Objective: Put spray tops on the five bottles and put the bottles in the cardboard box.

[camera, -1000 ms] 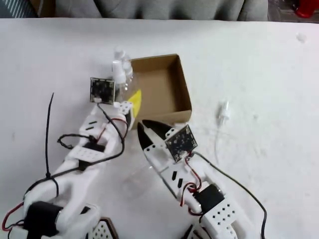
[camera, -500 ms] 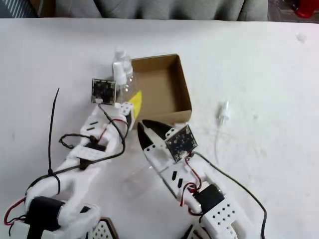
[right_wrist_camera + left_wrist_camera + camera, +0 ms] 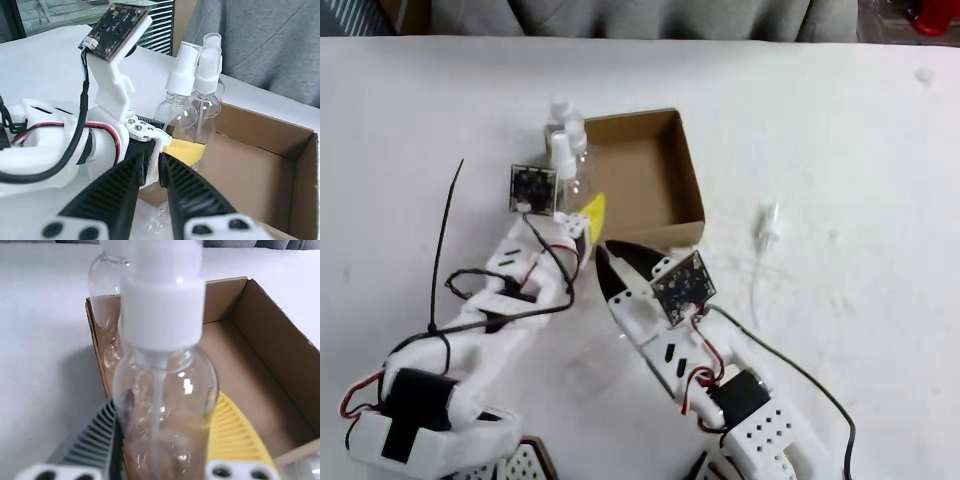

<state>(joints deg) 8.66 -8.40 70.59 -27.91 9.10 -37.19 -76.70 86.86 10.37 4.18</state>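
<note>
Centrally on the white table (image 3: pixel 840 120) sits the open cardboard box (image 3: pixel 640 185).

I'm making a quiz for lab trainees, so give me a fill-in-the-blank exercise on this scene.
The clear bottle is held by the ____ gripper.
Its spray top is ____ in colour.
In the high view, a loose spray top lies on the table to the ____ of the cardboard box.
Missing words: left; white; right.
</note>
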